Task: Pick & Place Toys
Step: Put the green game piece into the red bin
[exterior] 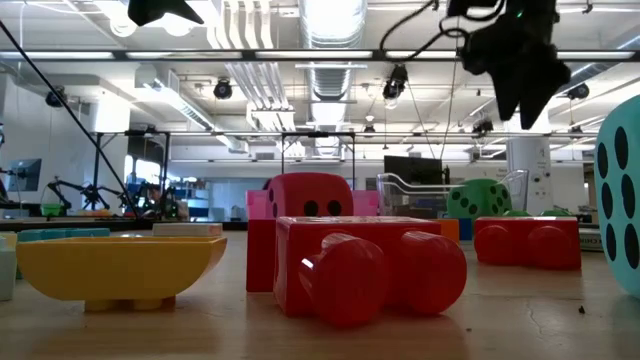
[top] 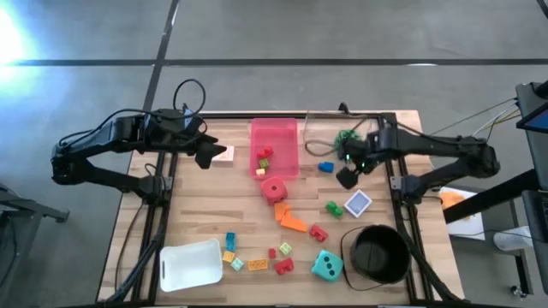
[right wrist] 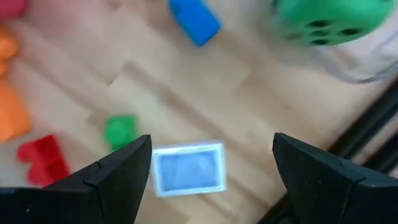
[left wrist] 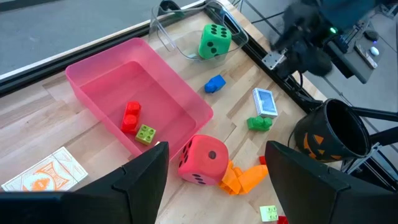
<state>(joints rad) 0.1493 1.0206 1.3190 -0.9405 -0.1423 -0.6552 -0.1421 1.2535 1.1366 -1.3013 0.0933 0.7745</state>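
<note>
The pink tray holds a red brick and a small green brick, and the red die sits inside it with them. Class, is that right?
Not quite. The pink tray does hold a red brick and a small green brick, but the red die is not inside: it sits on the table just outside the tray's end. The left wrist view shows this, and the high view agrees.

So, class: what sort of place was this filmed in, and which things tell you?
Probably a robotics lab or workshop. Exposed ceiling pipes and strip lights run over a big open room, two robot arms are fixed to a wooden table, and toys like the red die are scattered across it.
</note>
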